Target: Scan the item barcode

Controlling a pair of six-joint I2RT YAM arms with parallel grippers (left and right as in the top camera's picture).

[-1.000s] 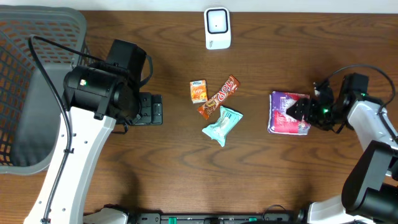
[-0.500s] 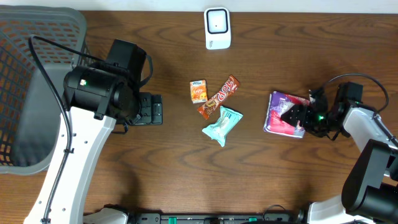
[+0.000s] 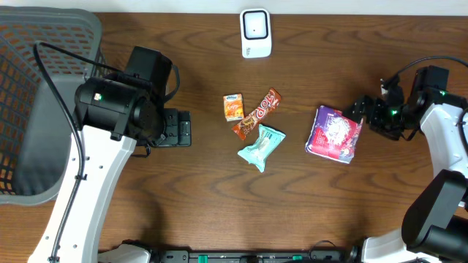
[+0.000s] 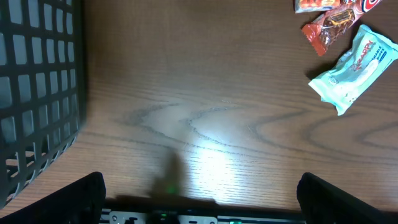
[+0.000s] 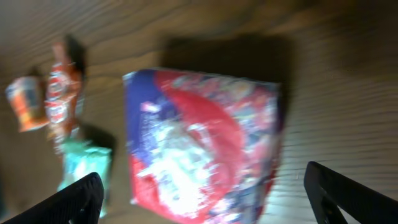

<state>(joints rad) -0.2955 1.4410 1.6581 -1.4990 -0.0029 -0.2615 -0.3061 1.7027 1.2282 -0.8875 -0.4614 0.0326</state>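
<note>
The item, a purple and red snack bag [image 3: 334, 135], lies flat and slightly tilted on the wooden table, right of centre. My right gripper [image 3: 363, 112] is open just off the bag's upper right corner and holds nothing. In the right wrist view the blurred bag [image 5: 205, 137] shows below the gripper [image 5: 202, 177], between its wide-spread fingers. The white scanner [image 3: 255, 33] stands at the table's far edge. My left gripper [image 3: 178, 128] is open over bare wood; the left wrist view shows nothing in the gripper [image 4: 200, 186].
An orange pack [image 3: 233, 107], a brown "Top" bar [image 3: 257, 114] and a teal packet [image 3: 261, 147] lie together mid-table. The teal packet [image 4: 354, 65] also appears at the top right of the left wrist view. A grey mesh basket [image 3: 44, 109] fills the left side.
The right gripper has opened and let go of the bag, then drawn back up and to the right. The bag now lies a little further left and tilted. The left arm is still.
</note>
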